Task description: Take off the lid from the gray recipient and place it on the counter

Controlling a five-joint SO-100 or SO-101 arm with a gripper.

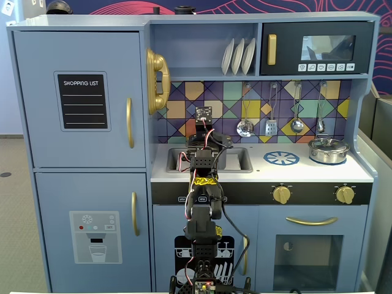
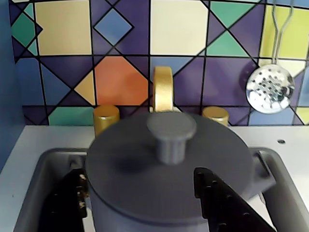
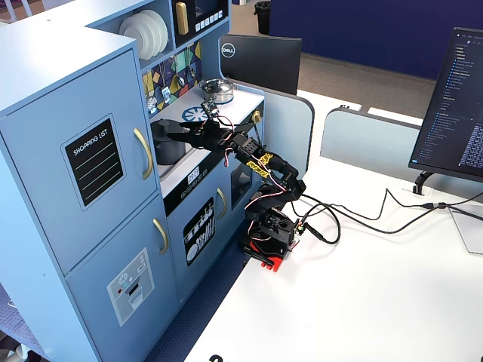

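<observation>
Lid [image 2: 169, 164] and gray recipient [image 2: 174, 203] are seen together in the wrist view, the lid seated flat on the pot, which stands in the recessed sink [image 2: 36, 193] of the counter [image 2: 43, 135]. The gripper [image 2: 140, 198] is held open, one dark finger [image 2: 63, 203] to the left of the pot and the other [image 2: 227, 203] over its right side, both lower in the picture than the center knob [image 2: 171, 137]; nothing is grasped. In the fixed view from the side, the arm [image 3: 256, 162] is stretched over the counter toward the pot. The approach is judged to be under way, the lid not yet lifted. For a clean grasp, the jaws should be centred on the knob rather than the pot's body, and closed only once the knob stands between the fingertips. A straight upward lift is advised, so the pot is not dragged along. The gold faucet [image 2: 162, 89] just behind should be avoided, and bare white worktop should be chosen for setting down
</observation>
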